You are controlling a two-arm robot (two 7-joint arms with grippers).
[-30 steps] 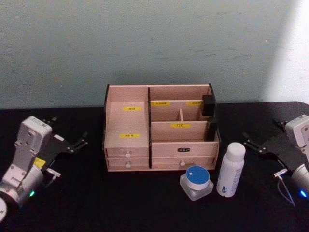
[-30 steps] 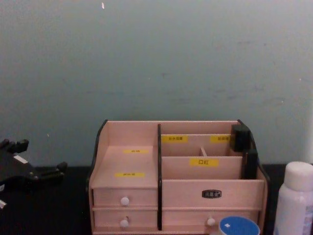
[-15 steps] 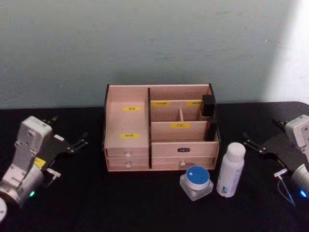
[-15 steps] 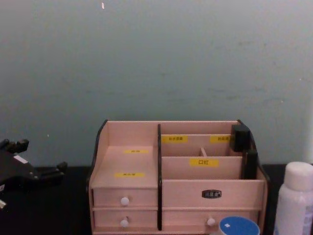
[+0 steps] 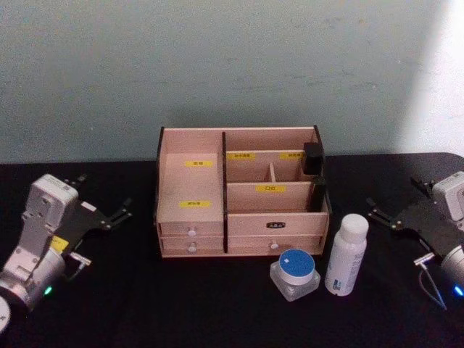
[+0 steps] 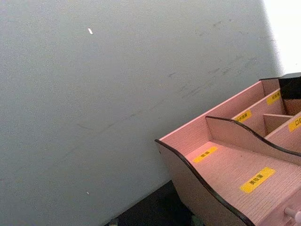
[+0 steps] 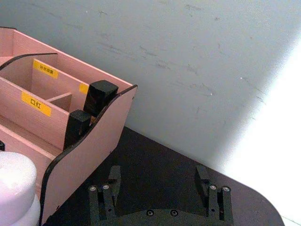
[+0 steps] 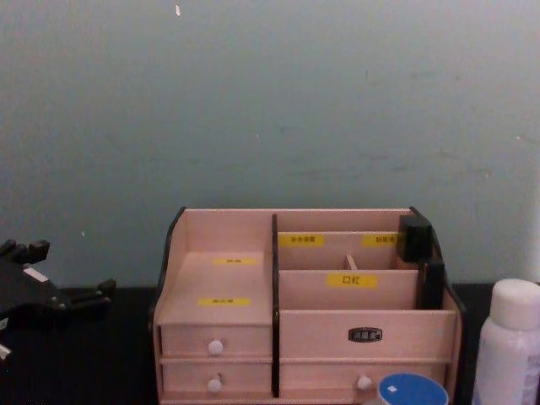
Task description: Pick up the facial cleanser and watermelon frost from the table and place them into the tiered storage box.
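The tiered storage box [image 5: 250, 223] is sitting mid-surface [image 5: 145, 304], its compartments opening upward for loading from above. The white bottle [image 5: 346, 254], likely the facial cleanser, is standing upright by the box's right front corner. The blue-lidded jar [image 5: 295, 274], probably the watermelon frost, is sitting just beside it. The right gripper [image 5: 392, 194] is hovering spread and empty near the bottle, well placed to reach it. The left gripper [image 5: 101, 194] is hanging spread and empty, left of the box. The right wrist view is showing the finger gap head-on, while the chest view is cutting the jar off.
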